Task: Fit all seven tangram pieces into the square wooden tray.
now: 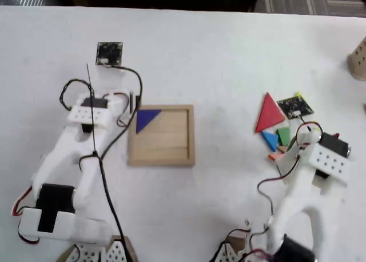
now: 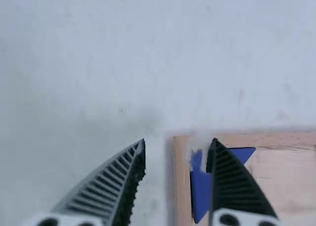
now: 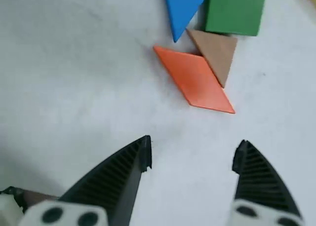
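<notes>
The square wooden tray lies mid-table with a dark blue triangle in its far left corner. My left gripper is open astride the tray's left rim: one finger stands over the dark blue triangle, the other over the table outside. To the right lie a red triangle, a light blue triangle, a green square, a brown triangle and an orange parallelogram. My right gripper hovers open just short of the orange parallelogram, holding nothing.
A small circuit board lies beside the red triangle, with a yellow bit showing at its far edge. Another board sits beyond the left arm, its cable running past the tray. A wooden object stands at the right edge.
</notes>
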`<state>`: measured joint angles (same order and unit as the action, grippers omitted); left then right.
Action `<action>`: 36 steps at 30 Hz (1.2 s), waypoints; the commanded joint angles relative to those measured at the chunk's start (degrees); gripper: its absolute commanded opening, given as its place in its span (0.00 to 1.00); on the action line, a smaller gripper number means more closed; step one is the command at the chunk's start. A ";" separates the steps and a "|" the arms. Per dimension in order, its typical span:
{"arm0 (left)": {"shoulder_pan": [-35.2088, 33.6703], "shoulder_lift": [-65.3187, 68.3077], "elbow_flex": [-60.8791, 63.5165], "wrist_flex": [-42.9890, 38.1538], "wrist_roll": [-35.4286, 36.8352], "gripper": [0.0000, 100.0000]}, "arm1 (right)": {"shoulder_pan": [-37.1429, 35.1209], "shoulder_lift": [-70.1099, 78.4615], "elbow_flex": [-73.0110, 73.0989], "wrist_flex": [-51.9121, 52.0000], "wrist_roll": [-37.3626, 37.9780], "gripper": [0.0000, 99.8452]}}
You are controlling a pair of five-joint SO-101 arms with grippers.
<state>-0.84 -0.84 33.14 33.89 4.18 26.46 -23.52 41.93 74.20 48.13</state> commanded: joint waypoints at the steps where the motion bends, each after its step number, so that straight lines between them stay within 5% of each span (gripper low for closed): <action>1: -0.31 -0.31 -2.81 0.09 0.18 0.21 | 0.22 9.01 -4.31 -4.18 1.85 0.25; 14: -0.57 -0.22 -2.64 0.18 0.18 0.22 | 1.80 24.48 -6.51 -16.13 9.49 0.24; 28: -0.57 -0.22 -2.64 0.18 0.09 0.22 | -2.24 27.03 -6.59 -18.24 9.32 0.24; 36: -0.57 -0.22 -2.64 0.09 0.09 0.22 | -2.51 26.95 -6.59 -18.24 9.32 0.01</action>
<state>-0.84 -0.84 33.14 33.89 4.09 26.02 3.21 35.78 56.00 56.84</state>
